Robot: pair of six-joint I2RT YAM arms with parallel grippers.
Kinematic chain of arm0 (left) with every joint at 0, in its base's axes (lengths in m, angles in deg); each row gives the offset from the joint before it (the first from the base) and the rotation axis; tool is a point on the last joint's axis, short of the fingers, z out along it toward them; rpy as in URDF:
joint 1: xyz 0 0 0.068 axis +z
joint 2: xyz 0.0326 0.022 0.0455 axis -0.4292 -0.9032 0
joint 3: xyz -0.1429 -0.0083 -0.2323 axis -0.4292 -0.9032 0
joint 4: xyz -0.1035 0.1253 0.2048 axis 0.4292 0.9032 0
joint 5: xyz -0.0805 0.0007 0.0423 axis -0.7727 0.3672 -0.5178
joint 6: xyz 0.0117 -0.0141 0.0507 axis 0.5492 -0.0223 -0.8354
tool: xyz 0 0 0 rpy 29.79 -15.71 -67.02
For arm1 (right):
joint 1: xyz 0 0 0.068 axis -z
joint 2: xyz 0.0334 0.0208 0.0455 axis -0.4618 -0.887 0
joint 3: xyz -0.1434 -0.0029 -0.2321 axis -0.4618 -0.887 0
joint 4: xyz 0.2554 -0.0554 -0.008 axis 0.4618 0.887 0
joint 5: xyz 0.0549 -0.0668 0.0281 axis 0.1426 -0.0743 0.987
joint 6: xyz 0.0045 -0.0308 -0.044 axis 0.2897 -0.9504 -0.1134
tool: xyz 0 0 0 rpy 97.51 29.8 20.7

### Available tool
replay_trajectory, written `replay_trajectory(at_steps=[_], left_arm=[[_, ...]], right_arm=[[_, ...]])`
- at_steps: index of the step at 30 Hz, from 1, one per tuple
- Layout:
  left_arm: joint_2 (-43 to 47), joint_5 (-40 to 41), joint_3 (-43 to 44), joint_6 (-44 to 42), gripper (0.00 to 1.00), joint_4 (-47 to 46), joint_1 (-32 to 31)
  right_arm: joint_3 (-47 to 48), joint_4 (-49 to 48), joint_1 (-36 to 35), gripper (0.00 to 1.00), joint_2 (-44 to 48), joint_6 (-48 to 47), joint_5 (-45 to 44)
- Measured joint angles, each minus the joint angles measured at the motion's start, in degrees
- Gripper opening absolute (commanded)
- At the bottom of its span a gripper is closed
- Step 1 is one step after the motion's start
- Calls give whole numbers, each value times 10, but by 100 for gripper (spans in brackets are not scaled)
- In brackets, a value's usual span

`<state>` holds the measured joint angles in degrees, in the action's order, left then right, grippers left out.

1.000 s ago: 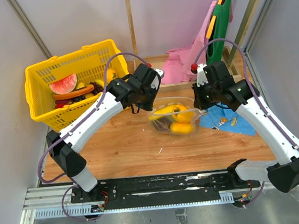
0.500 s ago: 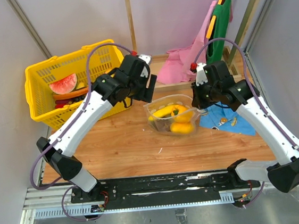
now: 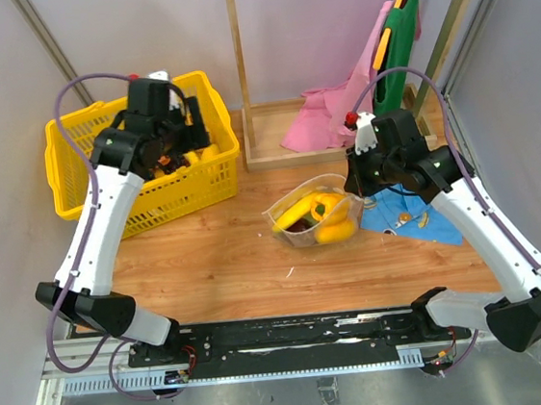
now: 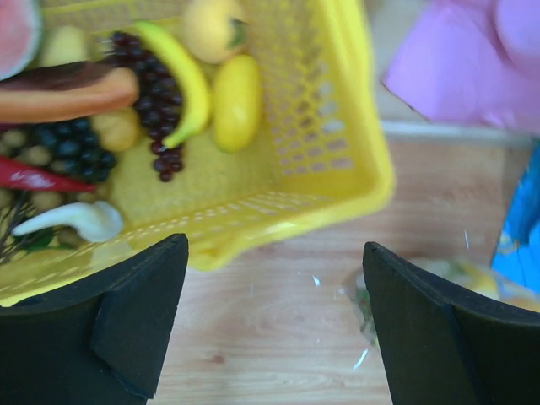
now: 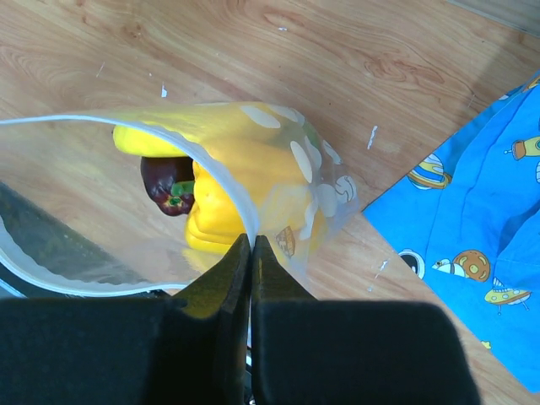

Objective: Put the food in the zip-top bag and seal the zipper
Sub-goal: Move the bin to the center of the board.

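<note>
One clear white-dotted plastic zip-top bag (image 3: 313,222) mid-tabletop, inside it one yellow toy pepper (image 3: 327,205), one banana (image 3: 292,217), one dark purple piece (image 5: 167,187), one yellow plastic basket (image 3: 67,129) at the far-left corner, my left gripper (image 4: 274,278) above it, jaws wide, empty, my right gripper (image 5: 251,246) clenched on the white zipper strip (image 5: 221,186).

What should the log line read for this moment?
left pincer: open, at yellow basket | right pincer: shut on zip-top bag rim | bag contents: yellow pepper, banana, dark purple piece | zipper: unsealed
</note>
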<state>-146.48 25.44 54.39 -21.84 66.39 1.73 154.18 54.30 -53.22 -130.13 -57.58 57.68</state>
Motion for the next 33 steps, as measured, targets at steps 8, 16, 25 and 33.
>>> replay_trajectory(at_steps=[8,16,25,33], left_arm=[[4,-8,-12,96,98,26,145],[-22,15,-9,158,99,72,226],[-96,66,6,152,99,80,283],[-141,68,-47,139,99,79,289]], right_arm=[[-1,-3,-3,1,12,-1,2],[-14,-12,-5,1,30,-5,1],[-21,-19,-7,1,35,-16,-3],[-24,-21,-8,1,35,-19,-6]])
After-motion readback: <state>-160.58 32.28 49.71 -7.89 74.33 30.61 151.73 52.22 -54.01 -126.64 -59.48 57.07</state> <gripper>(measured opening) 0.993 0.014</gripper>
